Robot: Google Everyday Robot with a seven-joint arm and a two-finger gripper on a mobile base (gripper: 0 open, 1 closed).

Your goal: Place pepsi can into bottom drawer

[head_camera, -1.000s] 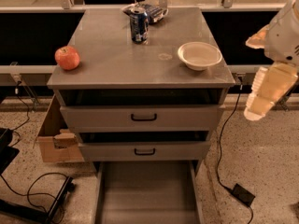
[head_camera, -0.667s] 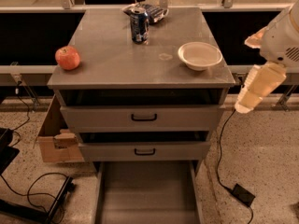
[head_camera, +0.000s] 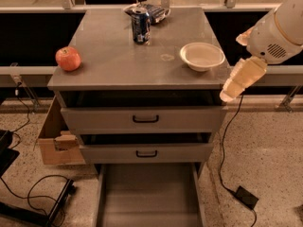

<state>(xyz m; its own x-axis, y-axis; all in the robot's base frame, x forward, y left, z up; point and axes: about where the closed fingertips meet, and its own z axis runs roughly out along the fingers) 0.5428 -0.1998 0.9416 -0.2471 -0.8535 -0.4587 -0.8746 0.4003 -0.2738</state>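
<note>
The pepsi can [head_camera: 141,26], dark blue with a silver top, stands upright at the back middle of the grey cabinet top [head_camera: 123,65]. The bottom drawer [head_camera: 149,197] is pulled out at floor level, and its flat grey floor is bare. My gripper [head_camera: 228,94] hangs from the white arm [head_camera: 277,32] at the cabinet's right front corner, beside the top's edge. It is well to the right of and nearer than the can, and holds nothing that I can see.
A red apple [head_camera: 68,58] sits at the top's left edge and a white bowl [head_camera: 202,56] at the right. A dark snack bag [head_camera: 156,11] lies behind the can. Two upper drawers [head_camera: 144,119] have black handles. A cardboard box [head_camera: 54,143] and cables [head_camera: 227,174] lie on the floor.
My gripper and arm have moved left, from out at the right toward the cabinet's right front corner. The can, apple, bowl and drawers have not moved.
</note>
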